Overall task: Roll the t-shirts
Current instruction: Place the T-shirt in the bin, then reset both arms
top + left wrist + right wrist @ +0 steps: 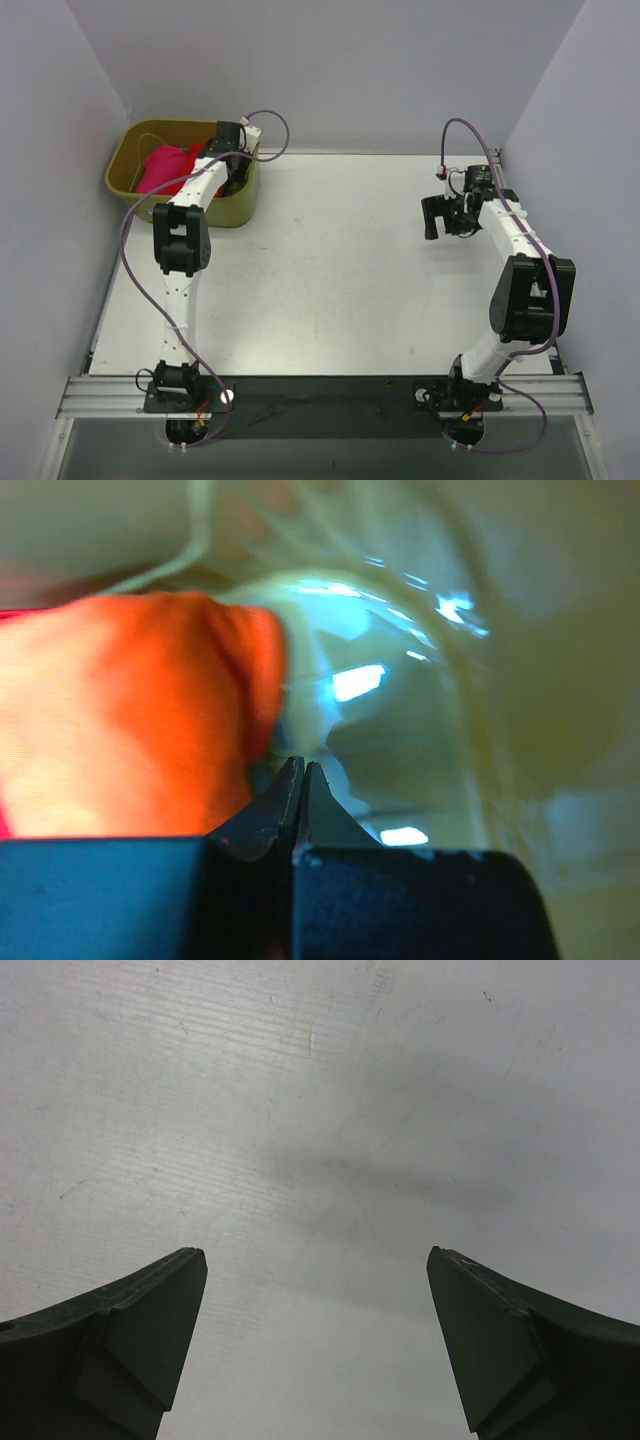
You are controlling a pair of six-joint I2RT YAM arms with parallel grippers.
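While our left hand sits inside the basket with its fingers pressed together tip to tip, the orange-red t-shirt bunches just beside it; our right hand hangs spread wide above the desk.

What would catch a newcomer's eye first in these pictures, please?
The bright pink and red soft cloth t-shirts heaped in the olive-green plastic basket at the far left corner stand out first. The left claw is down inside it, shut beside orange-red cloth, while the right claw hangs wide open over the white table.
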